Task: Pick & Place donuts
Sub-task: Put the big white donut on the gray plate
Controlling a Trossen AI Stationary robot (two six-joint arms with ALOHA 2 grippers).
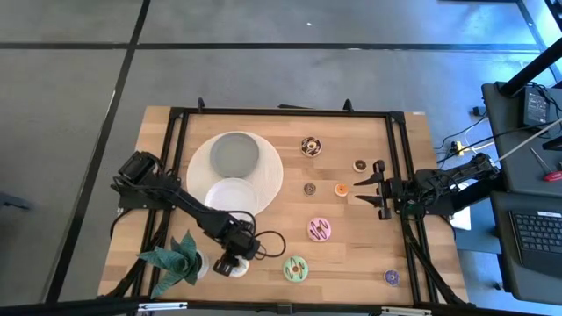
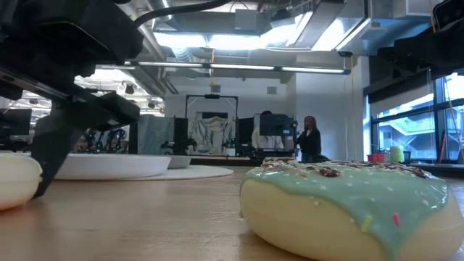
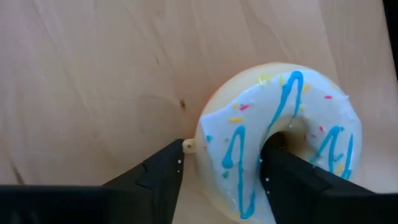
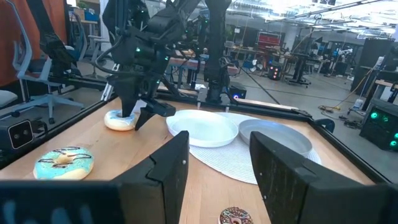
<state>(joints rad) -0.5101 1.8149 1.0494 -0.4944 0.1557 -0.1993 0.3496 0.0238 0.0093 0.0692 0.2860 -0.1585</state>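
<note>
Far left on the wooden table [image 1: 351, 250]: dark left gripper [image 3: 221, 177] down low, fingers spread, one finger outside the white-iced toy donut with blue stripes [image 3: 280, 134], one in its hole. Just right: green-iced sprinkled donut [image 1: 296, 269], then pink-iced donut [image 1: 320, 230]. Far right: dark right gripper [image 1: 364, 194], fingers apart, holding nothing, beside small orange donut [image 1: 341, 189].

A robotics lab: exposed ceiling ducts [image 2: 239, 54], more robot rigs [image 4: 292, 62] and office chairs [image 4: 43, 68] beyond the table.
</note>
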